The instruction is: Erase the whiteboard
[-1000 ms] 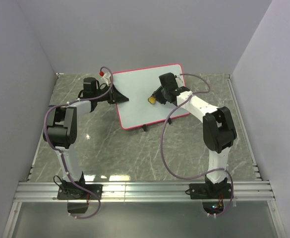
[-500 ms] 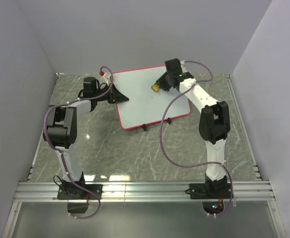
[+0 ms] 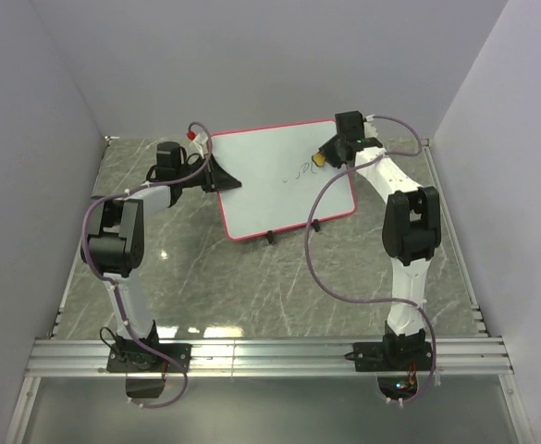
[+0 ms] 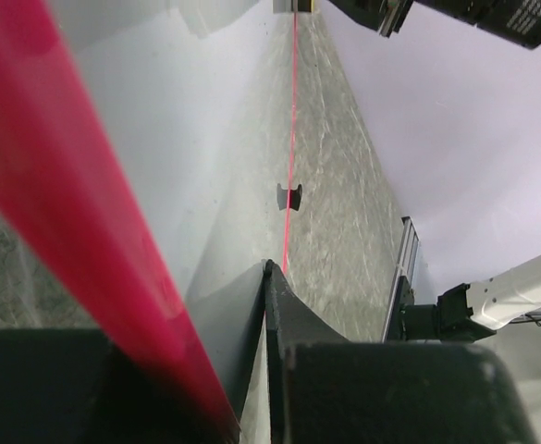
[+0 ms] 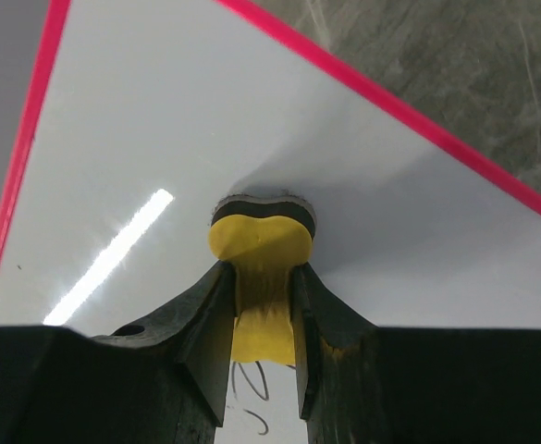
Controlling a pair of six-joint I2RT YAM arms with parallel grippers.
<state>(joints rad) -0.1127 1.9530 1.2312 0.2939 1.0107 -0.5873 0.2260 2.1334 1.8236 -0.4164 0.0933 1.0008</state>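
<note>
The whiteboard [image 3: 279, 180], white with a red-pink rim, lies at the back of the table on two black clip feet. A black scribble [image 3: 300, 172] shows near its middle and in the right wrist view [image 5: 256, 393]. My right gripper [image 3: 326, 155] is shut on the yellow bone-shaped eraser [image 5: 261, 250] and presses its dark felt face on the board [image 5: 159, 139] near the far right corner. My left gripper [image 3: 226, 181] is shut on the board's left edge; in the left wrist view the rim [image 4: 85, 213] runs blurred between the fingers [image 4: 293, 319].
A small red-capped object [image 3: 192, 137] sits off the board's back left corner. Grey walls close in the marble table [image 3: 252, 287] at the back and sides. A metal rail [image 3: 270, 351] runs along the near edge.
My right gripper has swept the eraser from the board's middle to its far right corner. The scribble shows again near the middle. The left arm has not moved.
</note>
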